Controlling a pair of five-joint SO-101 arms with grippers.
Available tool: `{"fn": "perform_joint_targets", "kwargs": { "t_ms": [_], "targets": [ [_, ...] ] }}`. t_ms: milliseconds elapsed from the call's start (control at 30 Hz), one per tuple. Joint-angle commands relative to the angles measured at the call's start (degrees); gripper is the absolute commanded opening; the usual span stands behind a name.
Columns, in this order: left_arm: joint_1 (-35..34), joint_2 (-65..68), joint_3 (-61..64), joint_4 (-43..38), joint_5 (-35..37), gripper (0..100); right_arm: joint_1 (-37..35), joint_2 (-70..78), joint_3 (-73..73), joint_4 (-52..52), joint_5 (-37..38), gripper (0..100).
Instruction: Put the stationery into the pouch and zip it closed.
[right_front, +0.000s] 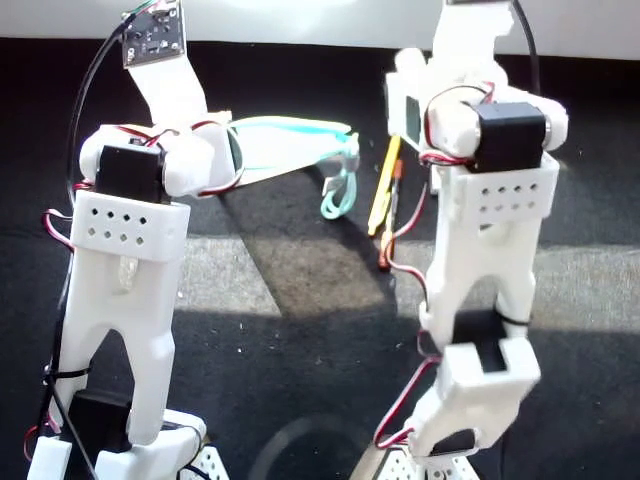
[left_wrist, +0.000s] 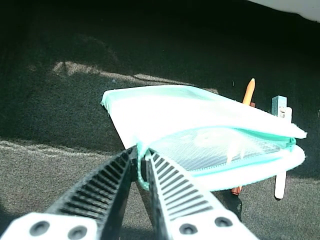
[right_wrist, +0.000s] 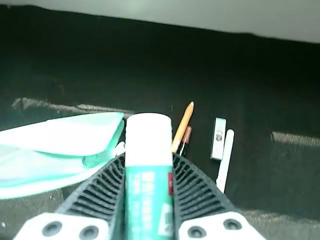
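Pouch (left_wrist: 200, 107) of white mesh with a teal zip edge lies on the dark tabletop (right_front: 300, 350), its mouth gaping, the upper flap lifted off the lower one. The left gripper (left_wrist: 141, 152) is clamped on the teal edge at one corner of the pouch, its ribbed jaws nearly together with the strip pinched between them. In the high view a teal loop (right_front: 338, 197) trails from the pouch's other end, towards the loose stationery.

The right gripper (right_wrist: 148, 165) is closed around a glue stick (right_wrist: 147, 135) with a white cap and a teal label. It holds the stick above the tabletop, just beside the pouch's open end.

Near that end an orange pencil (right_wrist: 183, 125) lies on the tabletop, with a brown pen (right_wrist: 185, 137) touching or just beside it. A small pale rectangular piece (right_wrist: 218, 137) and a white stick (right_wrist: 225, 160) lie close together a little farther from the pouch.
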Motion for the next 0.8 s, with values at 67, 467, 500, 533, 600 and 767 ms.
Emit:
{"fn": "perform_joint_targets", "kwargs": {
  "t_ms": [67, 467, 500, 533, 600, 767],
  "targets": [
    [-1.6, 2.9, 0.2, 0.9, 0.6, 1, 5.8, -12.9, 35.8, -2.9, 0.7, 0.5],
    [-1.4, 2.9, 0.2, 0.9, 0.5, 1, 7.0, -18.1, 97.5, -46.7, 9.4, 0.5],
    [-1.4, 2.9, 0.2, 0.9, 0.5, 1, 6.8, -17.5, 99.6, -48.0, 9.4, 0.5],
    [-1.5, 2.9, 0.2, 1.0, 0.5, 1, 6.8, -16.8, 101.1, -48.3, 9.3, 0.5],
    [-1.6, 2.9, 0.2, 1.1, 0.5, 1, 6.8, -15.5, 102.9, -48.3, 9.6, 0.5],
    [-1.5, 2.9, 0.2, 1.0, 0.6, 1, 6.6, -13.3, 103.8, -47.3, 9.7, 1.1]
  ]
}}
